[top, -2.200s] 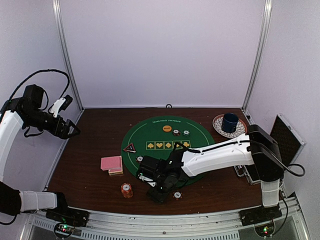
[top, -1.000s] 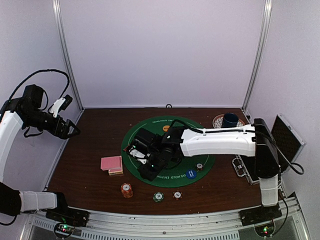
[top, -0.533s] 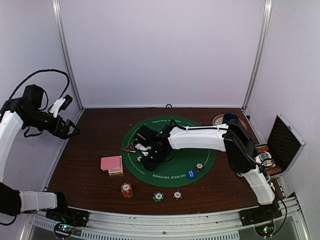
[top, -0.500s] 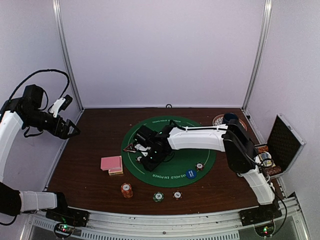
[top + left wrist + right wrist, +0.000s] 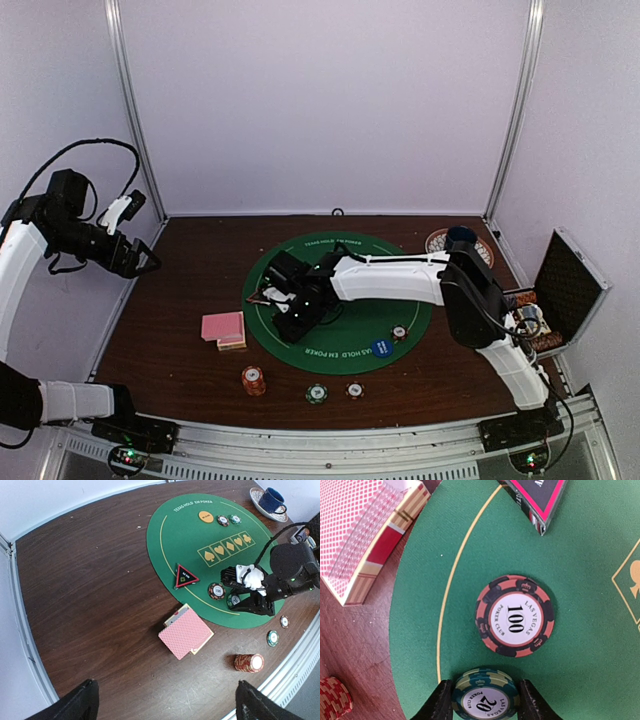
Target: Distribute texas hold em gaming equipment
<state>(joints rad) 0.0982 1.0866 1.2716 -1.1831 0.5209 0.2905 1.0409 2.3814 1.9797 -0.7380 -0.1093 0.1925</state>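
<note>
My right gripper [image 5: 482, 702] is low over the left part of the green mat [image 5: 300, 262] and shut on a green "20" chip [image 5: 482, 700]. An orange-red "100" chip [image 5: 515, 616] lies flat just beyond it. The red-edged triangle marker [image 5: 537, 500] lies past that. The pink-backed card deck [image 5: 224, 328] sits on the wood left of the mat. In the top view the right gripper [image 5: 285, 312] is beside the marker [image 5: 258, 296]. My left gripper [image 5: 167, 707] is wide open and empty, raised at the far left [image 5: 140, 262].
An orange-red chip stack [image 5: 253, 380] and two single chips [image 5: 316, 394] [image 5: 354, 390] lie near the front edge. A blue button [image 5: 380, 348] and a chip [image 5: 399, 333] sit on the mat. The orange button [image 5: 205, 516], the mug on its plate [image 5: 460, 238] and the black case [image 5: 560, 290] lie beyond.
My right gripper swung from the table's front edge onto the mat's left part, beside the triangle marker. The left arm has not moved.
</note>
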